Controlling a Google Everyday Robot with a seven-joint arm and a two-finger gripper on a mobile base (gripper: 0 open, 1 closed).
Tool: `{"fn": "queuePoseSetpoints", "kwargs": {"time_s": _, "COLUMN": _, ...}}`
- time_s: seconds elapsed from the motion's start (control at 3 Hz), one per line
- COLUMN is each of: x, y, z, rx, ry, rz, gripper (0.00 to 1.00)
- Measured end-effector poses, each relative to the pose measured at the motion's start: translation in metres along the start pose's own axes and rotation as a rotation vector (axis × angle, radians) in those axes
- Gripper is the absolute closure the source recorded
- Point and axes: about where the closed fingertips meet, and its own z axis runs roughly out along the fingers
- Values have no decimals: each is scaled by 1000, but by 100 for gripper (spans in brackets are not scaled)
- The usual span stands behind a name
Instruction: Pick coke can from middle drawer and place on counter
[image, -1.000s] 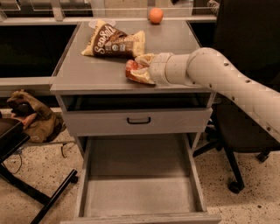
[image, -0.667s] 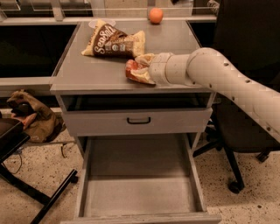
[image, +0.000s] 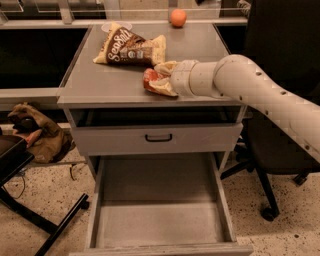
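Observation:
The coke can (image: 149, 78), red and dented, sits tilted on the counter (image: 110, 75) near its front edge. My gripper (image: 158, 81) reaches in from the right over the counter and is opening at the can, with one cream finger above it and one below. The white arm (image: 250, 85) stretches off to the right. The middle drawer (image: 160, 222) is pulled out below, and its grey floor is bare.
A brown-and-cream snack bag (image: 130, 47) lies behind the can. An orange fruit (image: 178, 17) sits at the counter's back edge. A closed drawer front with a black handle (image: 158, 137) is above the open drawer. A black office chair (image: 280, 150) stands right, a brown bag (image: 40, 132) lies left.

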Motion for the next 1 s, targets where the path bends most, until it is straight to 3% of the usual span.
{"fn": "queuePoseSetpoints", "kwargs": {"time_s": 0.33, "x": 0, "y": 0, "z": 0, "rx": 0, "ry": 0, "rz": 0, "gripper": 12}}
{"fn": "queuePoseSetpoints", "kwargs": {"time_s": 0.67, "x": 0, "y": 0, "z": 0, "rx": 0, "ry": 0, "rz": 0, "gripper": 0}}
{"fn": "queuePoseSetpoints", "kwargs": {"time_s": 1.0, "x": 0, "y": 0, "z": 0, "rx": 0, "ry": 0, "rz": 0, "gripper": 0}}
